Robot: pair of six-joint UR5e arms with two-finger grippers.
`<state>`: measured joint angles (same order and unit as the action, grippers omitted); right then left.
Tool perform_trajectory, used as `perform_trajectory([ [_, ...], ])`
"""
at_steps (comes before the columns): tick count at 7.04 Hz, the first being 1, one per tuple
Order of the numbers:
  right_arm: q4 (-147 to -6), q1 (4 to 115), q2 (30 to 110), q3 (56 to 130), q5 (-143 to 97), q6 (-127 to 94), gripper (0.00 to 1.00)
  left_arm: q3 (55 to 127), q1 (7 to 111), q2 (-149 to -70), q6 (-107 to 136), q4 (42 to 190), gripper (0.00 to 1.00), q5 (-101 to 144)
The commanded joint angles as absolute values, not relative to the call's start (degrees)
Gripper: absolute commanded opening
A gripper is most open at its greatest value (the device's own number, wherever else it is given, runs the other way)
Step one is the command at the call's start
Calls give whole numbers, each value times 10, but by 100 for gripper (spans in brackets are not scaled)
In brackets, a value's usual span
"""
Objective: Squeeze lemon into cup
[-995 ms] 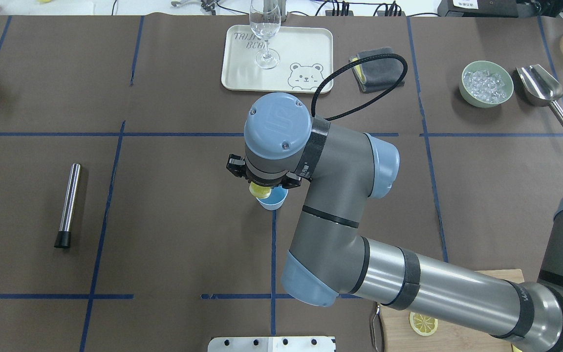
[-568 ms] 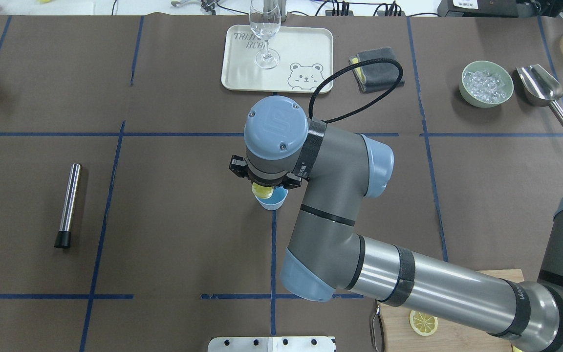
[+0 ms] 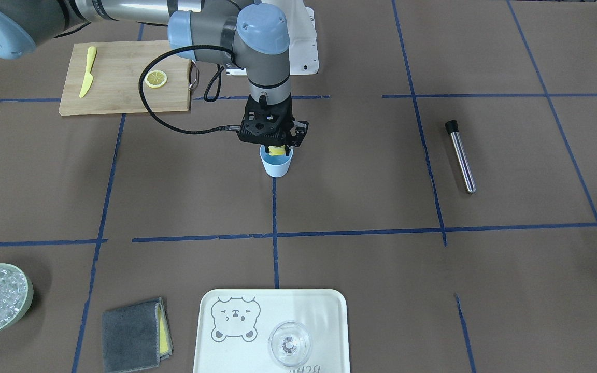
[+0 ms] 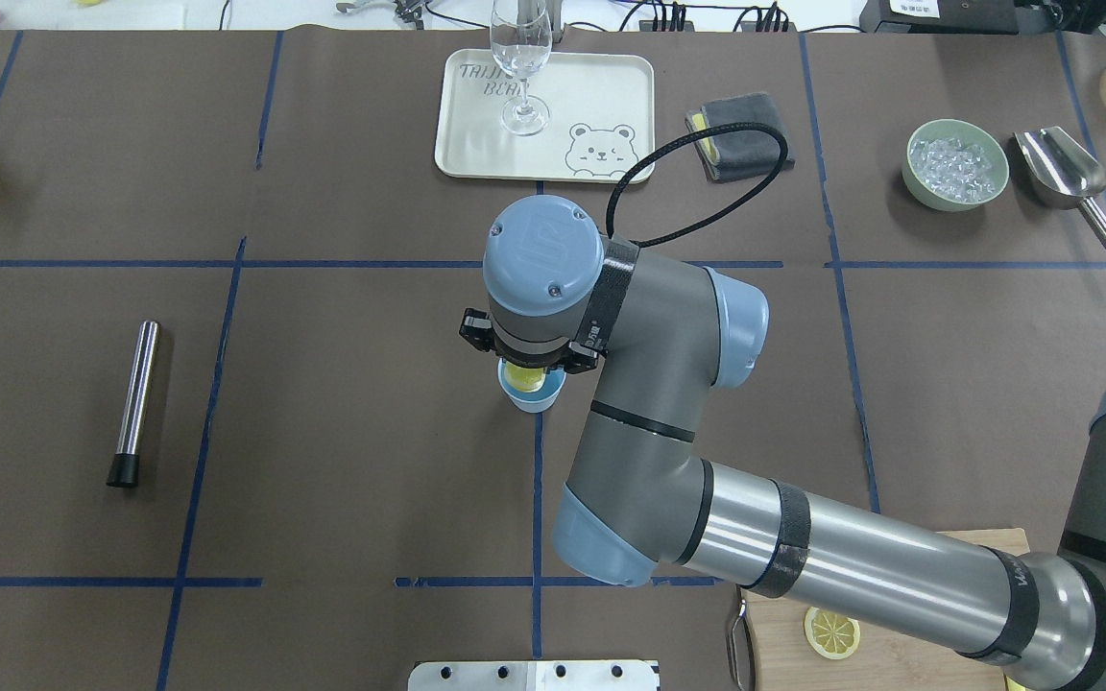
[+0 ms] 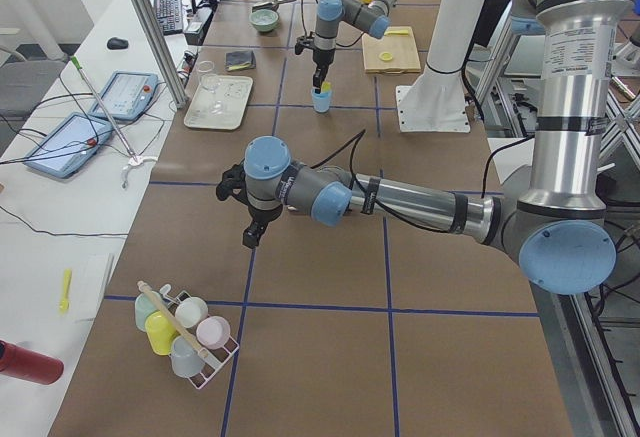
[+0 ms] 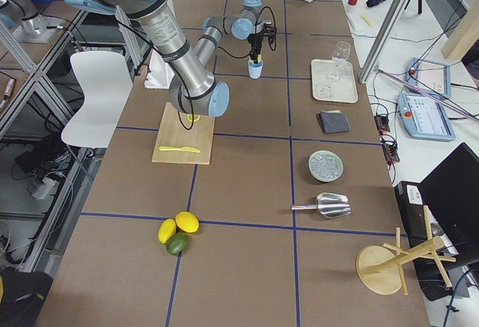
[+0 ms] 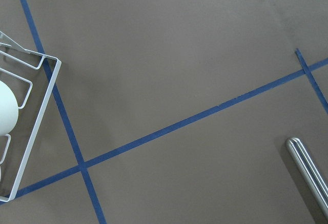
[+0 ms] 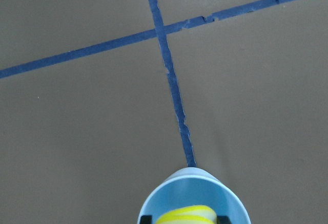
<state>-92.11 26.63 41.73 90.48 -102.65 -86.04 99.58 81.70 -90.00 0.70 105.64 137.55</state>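
My right gripper point(image 3: 276, 150) is shut on the lemon point(image 3: 276, 151), a yellow slice pinched between the fingers. It holds the slice at the mouth of the light-blue cup point(image 3: 276, 166), which stands upright on a blue tape line mid-table. From overhead the lemon point(image 4: 524, 375) shows under the wrist, over the cup point(image 4: 536, 397). In the right wrist view the lemon point(image 8: 187, 215) lies inside the cup's rim point(image 8: 190, 189). My left gripper point(image 5: 249, 229) hovers over bare table far to the left. It is open.
A steel rod point(image 4: 133, 403) lies at the left. A tray point(image 4: 601, 96) with a stem glass point(image 4: 520, 58), a grey cloth point(image 4: 740, 130), a bowl of ice point(image 4: 954, 165) and a scoop point(image 4: 1067, 173) stand at the back. A cutting board point(image 3: 122, 77) holds another lemon slice point(image 3: 156, 79) and a yellow knife point(image 3: 87, 77).
My right gripper has lowered slightly with the lemon, over the cup's mouth. The cup has not moved.
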Motion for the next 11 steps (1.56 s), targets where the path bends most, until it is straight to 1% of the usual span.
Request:
perform_trajectory([
  [1, -921, 265, 420, 904, -1027, -860, 62, 997, 817, -895, 6, 1056, 100, 1375],
  [2, -921, 265, 421, 904, -1027, -860, 67, 997, 817, -895, 6, 1056, 100, 1375],
  [4, -921, 265, 421, 904, -1027, -860, 68, 998, 817, -893, 6, 1056, 100, 1375],
  [5, -921, 265, 421, 904, -1027, -860, 72, 995, 817, -894, 8, 1056, 100, 1375],
  [7, -921, 266, 422, 905, -1028, -859, 92, 995, 805, -898, 86, 1061, 100, 1375],
  [8, -920, 266, 424, 911, -1041, -860, 100, 997, 769, -899, 168, 1086, 100, 1375],
  [9, -922, 277, 444, 945, -1069, -856, 100, 997, 715, -908, 293, 1132, 100, 1374],
  [10, -922, 295, 507, 1019, -1094, -850, 100, 998, 662, -911, 357, 1176, 100, 1335],
  [11, -922, 315, 559, 1070, -1114, -833, 100, 996, 607, -911, 416, 1186, 100, 1305],
])
